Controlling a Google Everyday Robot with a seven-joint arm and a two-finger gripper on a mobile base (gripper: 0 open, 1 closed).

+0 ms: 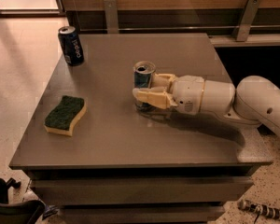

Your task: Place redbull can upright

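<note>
On table (177, 50), gripper (147, 87) releasing upright redbull can (143, 73), Pepsi can (71, 45), sponge (65, 115) apart

The single camera looked down at a steep slant from past the near edge of the table (186, 50), close enough that the tabletop filled most of the frame. The gripper (144, 87) sat mid-frame, opening around the redbull can (143, 73).

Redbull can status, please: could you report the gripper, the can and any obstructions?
Gripper mid-table, opening around redbull can. Can upright on table. Pepsi can and sponge well apart, not in the way.
</note>
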